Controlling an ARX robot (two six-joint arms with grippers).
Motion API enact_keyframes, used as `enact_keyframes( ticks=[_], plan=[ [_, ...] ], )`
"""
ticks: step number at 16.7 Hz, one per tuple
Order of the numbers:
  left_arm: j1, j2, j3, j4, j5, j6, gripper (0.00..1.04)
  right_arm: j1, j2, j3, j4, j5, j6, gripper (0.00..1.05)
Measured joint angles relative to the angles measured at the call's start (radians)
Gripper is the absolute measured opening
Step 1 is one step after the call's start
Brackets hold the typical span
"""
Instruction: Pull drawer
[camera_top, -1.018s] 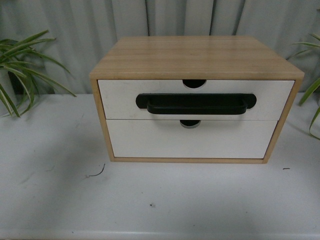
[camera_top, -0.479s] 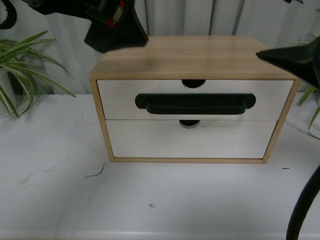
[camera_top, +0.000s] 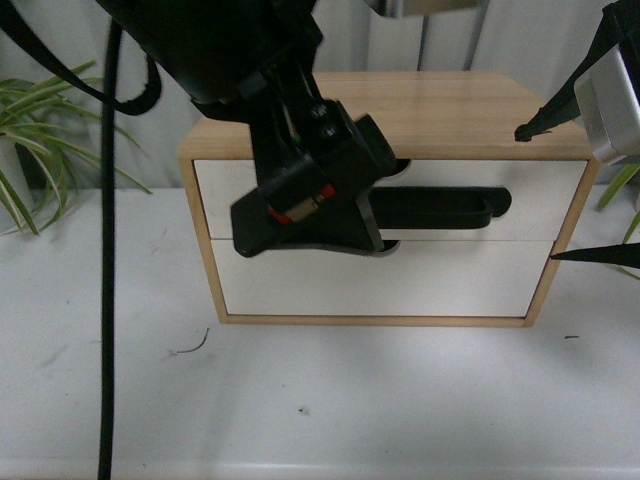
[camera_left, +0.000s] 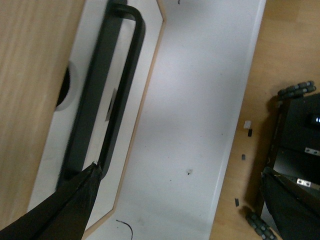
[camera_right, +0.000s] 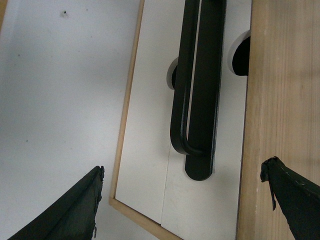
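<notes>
Count: 1 wooden cabinet (camera_top: 430, 110) with 2 drawers, one handled drawer (camera_top: 545, 195) and one plain drawer (camera_top: 450, 285). 1 black handle (camera_top: 440, 208), 2 notches: upper notch (camera_right: 241, 55), lower notch (camera_right: 172, 75). 2 plants, left plant (camera_top: 40, 130) and right plant (camera_top: 625, 180); 2 grippers, left gripper (camera_left: 181, 175) and right gripper (camera_top: 538, 195); 1 table (camera_top: 300, 400).

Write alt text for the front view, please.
The left arm hangs in front of a two-drawer wooden cabinet, hiding the left part of the top drawer's black bar handle. The open right gripper shows at the right edge.
</notes>
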Motion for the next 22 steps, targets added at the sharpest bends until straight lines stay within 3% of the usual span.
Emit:
enact_keyframes(
  ticks=[4,10,22],
  plan=[
    [-0.035,0.124,0.04,0.081,-0.019,0.026,0.98,0.035,0.095,0.02,0.028,0.034,-0.031,0.98],
    [0.005,0.171,0.043,0.142,-0.03,0.008,0.98,0.099,0.171,0.073,0.054,0.031,-0.034,0.98],
    [0.032,0.227,0.043,0.183,-0.029,0.007,0.98,0.105,0.228,0.088,0.039,0.074,-0.037,0.98]
  ],
)
